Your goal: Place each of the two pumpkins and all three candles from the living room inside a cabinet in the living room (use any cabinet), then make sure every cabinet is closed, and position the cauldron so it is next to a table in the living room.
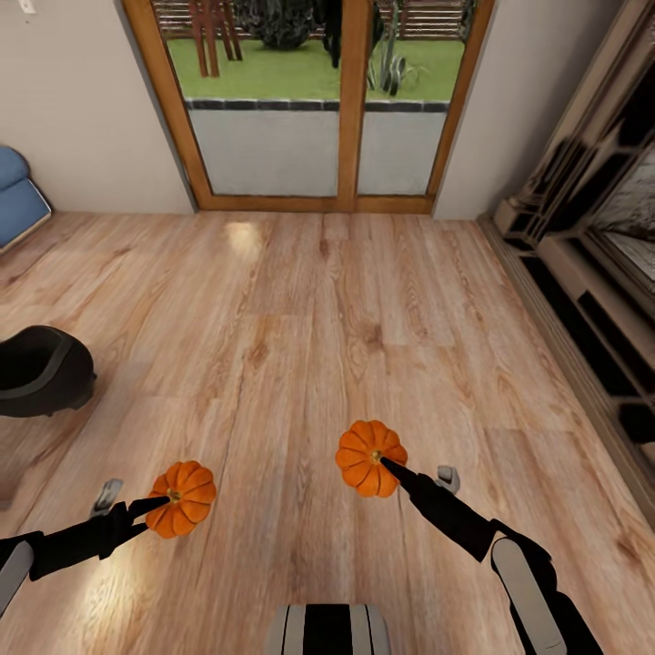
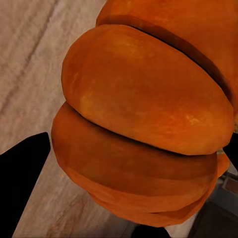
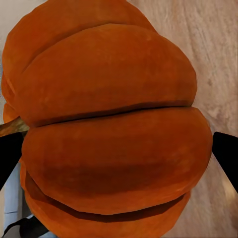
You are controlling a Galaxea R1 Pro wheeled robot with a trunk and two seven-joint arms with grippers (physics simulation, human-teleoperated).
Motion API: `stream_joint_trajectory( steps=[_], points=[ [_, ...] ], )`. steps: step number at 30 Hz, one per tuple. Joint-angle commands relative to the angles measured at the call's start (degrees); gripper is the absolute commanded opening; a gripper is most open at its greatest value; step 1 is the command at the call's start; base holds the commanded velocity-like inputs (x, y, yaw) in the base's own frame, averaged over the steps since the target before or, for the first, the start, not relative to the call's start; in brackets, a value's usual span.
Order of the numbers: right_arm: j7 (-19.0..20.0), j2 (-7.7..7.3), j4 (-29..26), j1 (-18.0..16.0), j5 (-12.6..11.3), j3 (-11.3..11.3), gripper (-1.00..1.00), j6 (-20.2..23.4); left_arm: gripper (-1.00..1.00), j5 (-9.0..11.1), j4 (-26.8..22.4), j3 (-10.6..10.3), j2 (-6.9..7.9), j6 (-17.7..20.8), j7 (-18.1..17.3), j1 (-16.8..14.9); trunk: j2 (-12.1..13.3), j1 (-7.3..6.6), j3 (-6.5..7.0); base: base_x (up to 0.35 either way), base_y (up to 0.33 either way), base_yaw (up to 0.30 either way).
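Floor: pale wood boards, running to a glass door. Bare, so a dropped item would roll freely.

Fireplace: tall, ornate, along the right wall, dark-panelled hearth base. Risk: the right arm is nearest it and could clip its edge on a turn.

Cauldron: black pot on the floor, far left, well apart from both arms. Risk: the base could nudge it while turning.

Right pumpkin: orange, off the floor in the right gripper, jaws closed on its sides. Grip is on rounded ribs; a jolt could slip it.

Left pumpkin: orange, held likewise by the left gripper, jaws clamped around it. Same slip risk.
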Motion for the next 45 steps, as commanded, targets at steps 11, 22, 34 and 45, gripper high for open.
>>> stream_joint_trajectory(
  steps=[11, 22, 34, 45],
  points=[
    [-0.1, 0.12, 0.0, 0.0, -0.1, -0.1, -1.00, 0.0, -1.00, -0.1, 0.0, 0.0, 0.00, 0.0, 0.3, 0.0, 0.1, -0.28, 2.44, 0.000, 0.000, 0.000],
    [-0.1, 0.09, 1.1, 0.0, -0.3, -0.4, -1.00, 0.0, -1.00, -0.1, 0.0, 0.0, 0.00, 0.0, 0.2, 0.0, 0.3, -0.56, 4.88, 0.000, 0.000, 0.000],
    [-0.1, 0.16, 1.5, 0.0, -0.3, -0.4, -1.00, -0.1, -1.00, -0.1, 0.0, 0.1, 0.00, -0.1, 0.3, 0.0, 0.5, -0.87, 7.43, 0.000, 0.000, 0.000],
    [-0.1, 0.18, 2.5, 0.0, -0.2, -0.4, -1.00, -0.2, -1.00, -0.2, 0.0, 0.1, 0.00, -0.1, 0.4, 0.0, 0.6, -1.16, 9.48, 0.000, 0.000, 0.000]
  ],
)
